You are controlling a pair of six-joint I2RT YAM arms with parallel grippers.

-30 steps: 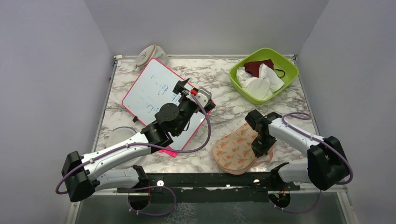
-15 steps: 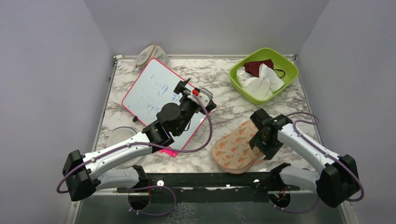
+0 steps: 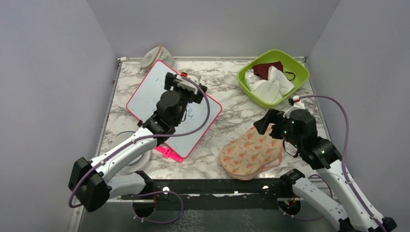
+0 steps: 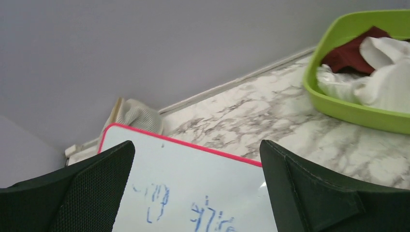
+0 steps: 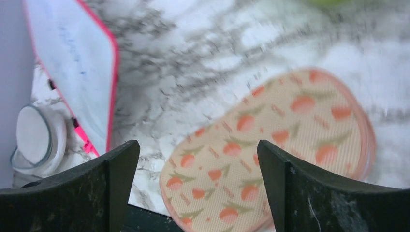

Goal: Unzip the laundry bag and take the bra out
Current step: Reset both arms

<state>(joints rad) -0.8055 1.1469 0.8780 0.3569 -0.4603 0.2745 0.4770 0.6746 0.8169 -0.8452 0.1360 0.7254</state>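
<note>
The laundry bag (image 3: 250, 153), peach with orange and green prints, lies flat near the table's front edge; the right wrist view shows it (image 5: 261, 159) below the fingers. My right gripper (image 3: 270, 128) hangs open above the bag's far end, holding nothing (image 5: 198, 145). The bra (image 3: 270, 87) is a white crumpled fabric in the green bin, next to a maroon mask (image 3: 266, 69). My left gripper (image 3: 183, 83) is open over the whiteboard, with nothing between its fingers (image 4: 196, 145). The left wrist view shows the bra (image 4: 387, 82) in the bin at the right.
A pink-framed whiteboard (image 3: 169, 104) lies left of centre with a pink marker (image 3: 169, 152) at its near edge. The green bin (image 3: 244, 79) stands at the back right. A beige fabric thing (image 3: 154, 55) sits at the back left, and a round clear lid (image 3: 123, 142) at the front left.
My right gripper has opened, let go of the laundry bag and lifted off it. My left gripper has swung left and back over the whiteboard.
</note>
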